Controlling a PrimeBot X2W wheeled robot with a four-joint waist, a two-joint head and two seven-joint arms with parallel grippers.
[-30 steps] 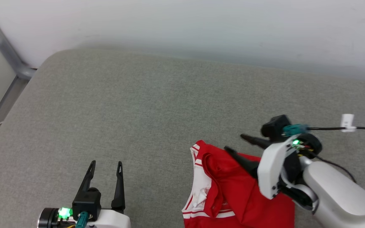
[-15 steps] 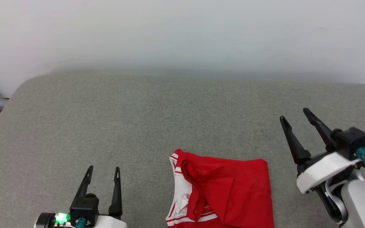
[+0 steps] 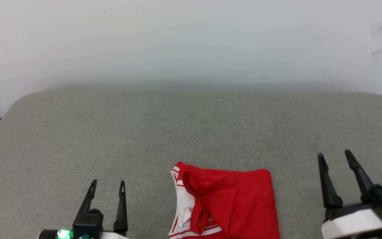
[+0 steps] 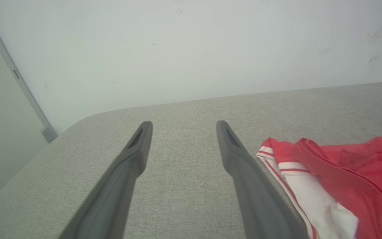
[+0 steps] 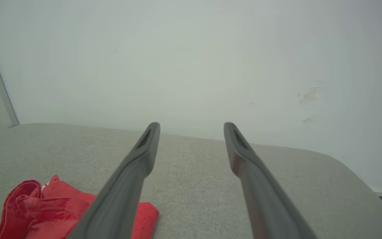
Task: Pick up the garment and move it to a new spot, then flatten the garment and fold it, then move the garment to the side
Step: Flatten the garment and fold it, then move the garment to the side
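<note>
Garment (image 3: 230,202) folded at near middle of grey pad (image 3: 144,132), near edge cut off, folds hiding the front. Left gripper (image 3: 108,181) near left, right gripper (image 3: 334,153) near right: 2 sets of fingers spread wide, empty, clear of cloth.

Folded garment (image 3: 234,202) on grey cushion (image 3: 144,132)

The garment (image 3: 234,202) is soft, matt cloth, creased, in red and white; the bench (image 3: 177,132) wears coarse grey woven upholstery, matt and flecked; the wall (image 3: 191,39) is smooth matt paint with faint scuffs; the left end effector (image 3: 108,182) and right end effector (image 3: 334,154) have smooth, dull, dark plastic-looking fingers (image 4: 128,166); the right one's casing (image 3: 353,224) is smooth white plastic.
</note>
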